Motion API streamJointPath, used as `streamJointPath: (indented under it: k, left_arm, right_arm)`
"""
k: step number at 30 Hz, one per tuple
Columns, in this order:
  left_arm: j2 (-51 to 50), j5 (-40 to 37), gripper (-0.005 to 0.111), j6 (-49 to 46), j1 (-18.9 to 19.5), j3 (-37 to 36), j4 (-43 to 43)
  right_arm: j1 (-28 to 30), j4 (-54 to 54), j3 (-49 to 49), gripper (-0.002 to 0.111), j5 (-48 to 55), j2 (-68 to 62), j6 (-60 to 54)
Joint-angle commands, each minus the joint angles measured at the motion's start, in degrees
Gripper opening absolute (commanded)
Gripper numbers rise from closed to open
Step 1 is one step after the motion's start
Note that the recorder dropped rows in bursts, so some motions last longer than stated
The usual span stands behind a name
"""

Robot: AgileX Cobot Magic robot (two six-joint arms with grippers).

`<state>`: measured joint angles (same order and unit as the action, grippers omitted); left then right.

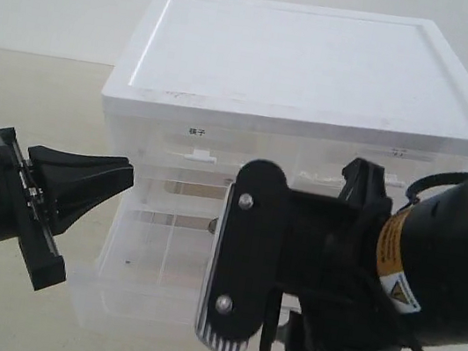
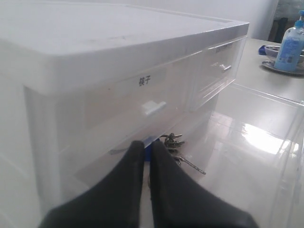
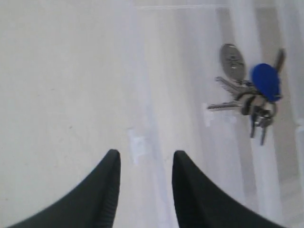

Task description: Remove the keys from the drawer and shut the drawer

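Right gripper (image 3: pixel 146 153), jaws parted, hovers above the drawer (image 1: pixel 140 290); we should centre it over the keys (image 3: pixel 251 92) before descending.

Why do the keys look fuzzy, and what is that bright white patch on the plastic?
Right wrist view: the keys are slightly blurred, and the right hand up close is sharper. Left wrist view: light glares off the clear drawer floor as a white patch. Exterior view: even, soft light.

Matte black robot, tapered black fingers (image 3: pixel 107 190).
Right arm (image 1: pixel 453 255): orange warning label (image 1: pixel 399 260), black cable (image 1: pixel 438 181), rounded black plate (image 1: pixel 249 258) with two silver screws (image 1: pixel 246 201) and a ribbed white edge (image 1: pixel 220 344). Left gripper (image 1: pixel 124 178): square black bracket (image 1: pixel 35 224) behind its fingers.
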<state>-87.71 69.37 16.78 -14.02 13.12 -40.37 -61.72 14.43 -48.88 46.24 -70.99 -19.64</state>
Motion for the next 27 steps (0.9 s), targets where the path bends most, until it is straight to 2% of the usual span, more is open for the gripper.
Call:
streamJointPath:
  k: [1,5,13,27]
  left_arm:
    - [-0.25,0.6,0.004,0.25,-0.51,0.24,-0.15]
    - [-0.25,0.6,0.004,0.25,-0.51,0.24,-0.61]
    - [-0.25,0.6,0.004,0.25,-0.51,0.24,-0.6]
    - [-0.25,0.6,0.004,0.25,-0.51,0.24,-1.01]
  right_arm:
    - [-0.05,-2.77,2.21,0.034,0.65,-0.16,-6.85]
    - [-0.05,0.28,6.78,0.052,-4.56,-0.25,-6.32]
    - [-0.05,11.77,7.65,0.047,-5.2,-0.13,3.8]
    - [-0.05,12.01,8.25,0.045,-5.57,-7.46,5.63]
